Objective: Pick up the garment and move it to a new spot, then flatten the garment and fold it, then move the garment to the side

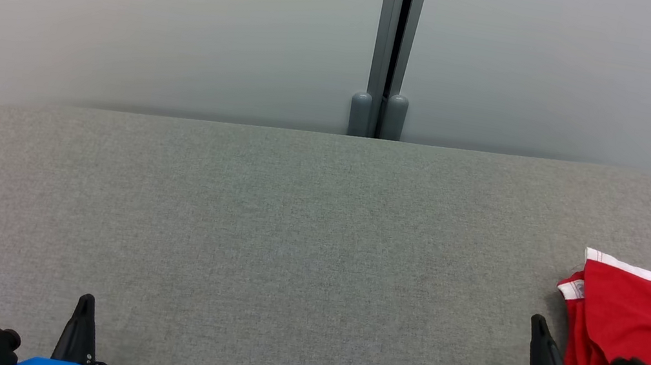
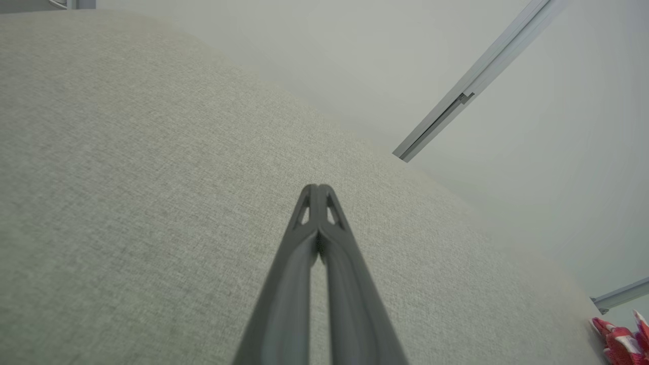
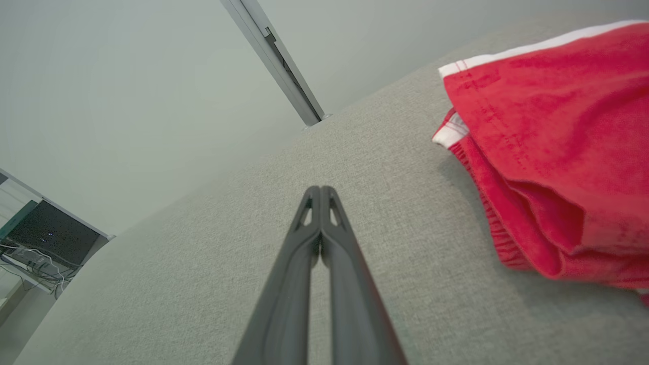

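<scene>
Garment (image 1: 644,318): red, layered, at counter's (image 1: 291,236) right edge.
Left gripper (image 2: 318,189): fingers together, empty.
Right gripper (image 3: 320,191): fingers together, empty, beside garment.

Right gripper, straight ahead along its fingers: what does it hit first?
Likely the bare grey tabletop, else the pale wall beyond; depth is unclear. The shut right gripper points past the red garment, which lies to the side of its line.
</scene>
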Robot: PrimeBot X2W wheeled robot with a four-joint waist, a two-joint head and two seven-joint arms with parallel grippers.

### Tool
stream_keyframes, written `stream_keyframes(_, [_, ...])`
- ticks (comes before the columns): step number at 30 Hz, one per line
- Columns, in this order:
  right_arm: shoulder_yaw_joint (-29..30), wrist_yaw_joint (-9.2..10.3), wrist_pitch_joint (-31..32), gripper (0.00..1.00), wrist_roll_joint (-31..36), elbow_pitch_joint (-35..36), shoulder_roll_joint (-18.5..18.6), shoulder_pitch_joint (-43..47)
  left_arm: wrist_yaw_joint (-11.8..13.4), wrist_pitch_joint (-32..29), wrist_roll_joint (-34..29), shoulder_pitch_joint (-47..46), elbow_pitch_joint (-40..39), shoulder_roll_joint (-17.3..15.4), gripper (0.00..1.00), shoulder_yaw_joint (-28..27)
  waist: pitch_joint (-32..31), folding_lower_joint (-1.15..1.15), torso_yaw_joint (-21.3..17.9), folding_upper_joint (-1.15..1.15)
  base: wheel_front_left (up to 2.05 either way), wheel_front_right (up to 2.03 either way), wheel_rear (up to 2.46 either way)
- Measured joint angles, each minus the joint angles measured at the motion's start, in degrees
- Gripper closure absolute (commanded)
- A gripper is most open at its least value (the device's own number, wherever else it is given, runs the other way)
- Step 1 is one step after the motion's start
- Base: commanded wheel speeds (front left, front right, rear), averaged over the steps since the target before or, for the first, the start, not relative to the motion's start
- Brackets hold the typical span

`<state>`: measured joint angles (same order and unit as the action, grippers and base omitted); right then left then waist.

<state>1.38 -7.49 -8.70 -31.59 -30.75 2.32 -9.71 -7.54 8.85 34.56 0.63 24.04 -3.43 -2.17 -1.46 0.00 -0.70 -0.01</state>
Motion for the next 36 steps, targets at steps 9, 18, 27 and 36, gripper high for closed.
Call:
stream_keyframes(9, [0.65, 0.0, 1.92, 1.0, -7.79, 2.19, 0.01, 0.61, 0.0, -1.99, 7.5, -0.89, -1.24, 0.07, 1.0, -0.69, 0.14, 0.0, 0.06, 0.0, 0.0, 0.0, 0.0])
stream_keyframes(18, [1.2, 0.01, 3.75, 1.0, -14.99, 4.11, 0.03, 0.8, 0.0, -3.8, 14.36, -1.92, -2.41, 0.12, 1.0, -0.99, 0.28, 0.0, 0.12, 0.0, 0.0, 0.0, 0.0])
stream_keyframes(27, [1.8, 0.01, 5.26, 1.0, -21.59, 5.92, 0.05, 1.16, 0.0, -5.39, 20.61, -2.27, -3.58, 0.16, 1.0, -1.36, 0.43, 0.0, 0.18, 0.01, 0.0, 0.0, 0.0])
stream_keyframes(36, [2.36, 0.01, 6.86, 1.0, -27.69, 7.64, 0.09, 1.71, 0.01, -7.01, 26.28, -3.14, -4.49, 0.2, 1.0, -2.04, 0.57, 0.0, 0.24, 0.01, 0.0, 0.0, 0.0])
